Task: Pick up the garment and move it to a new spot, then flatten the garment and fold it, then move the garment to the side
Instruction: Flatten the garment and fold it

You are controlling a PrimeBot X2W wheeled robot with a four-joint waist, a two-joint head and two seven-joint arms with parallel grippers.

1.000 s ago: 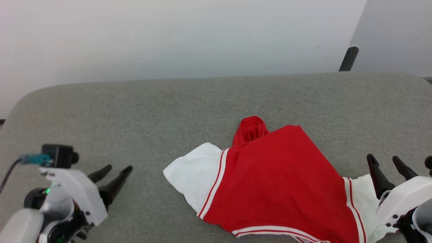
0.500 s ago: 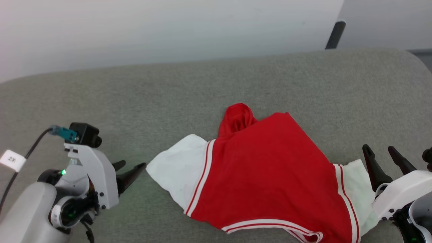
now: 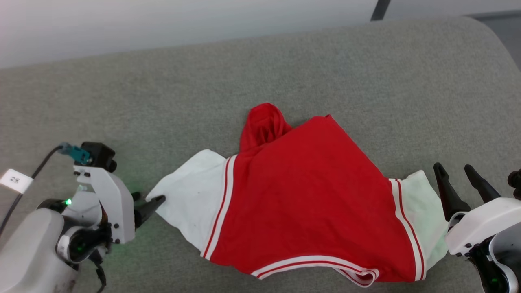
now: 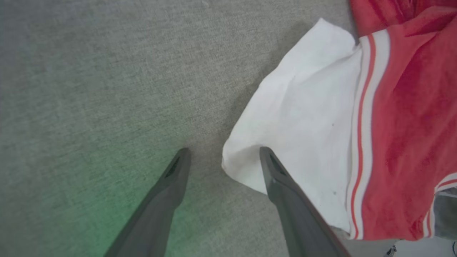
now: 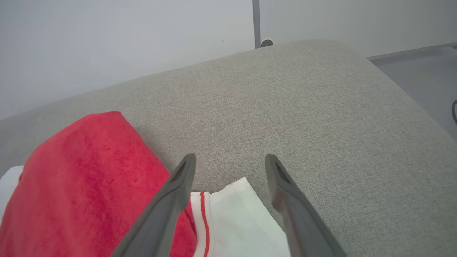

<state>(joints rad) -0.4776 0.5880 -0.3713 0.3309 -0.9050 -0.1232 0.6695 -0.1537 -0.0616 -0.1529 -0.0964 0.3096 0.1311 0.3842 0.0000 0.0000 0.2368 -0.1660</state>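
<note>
Garment point(image 3: 309, 195) lies rumpled on the grey surface point(image 3: 122, 101), lower centre of frame. Left hand point(image 3: 149, 197), spread, brackets its white sleeve corner at lower left; right hand point(image 3: 452, 167), spread, sits at the other sleeve.

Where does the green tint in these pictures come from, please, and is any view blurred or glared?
Head view: a green light on the left arm tints the grey cushion near the left gripper; left wrist view: the same green cast spreads over the lower left, picture sharp; right wrist view: even light, a soft shadow beside the garment, no glare.
</note>
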